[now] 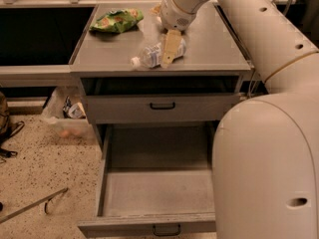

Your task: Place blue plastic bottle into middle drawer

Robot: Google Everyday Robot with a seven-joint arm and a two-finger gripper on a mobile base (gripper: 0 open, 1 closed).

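Note:
The blue plastic bottle [153, 55], clear with a white cap, lies on its side on the grey cabinet top [109, 51], cap pointing left. My gripper [168, 53] reaches down from the upper right and sits right at the bottle's middle, overlapping it. The middle drawer [149, 227] is pulled far out at the bottom of the view. Its grey inside shows nothing in it, and a small black loop handle is on its front panel. The drawer front one level higher [159, 107] stands slightly out.
A green snack bag [117, 20] lies at the back left of the cabinet top. My arm and white body [269, 168] fill the right side. A plastic bin [65, 121] and a metal rod [32, 207] are on the speckled floor at left.

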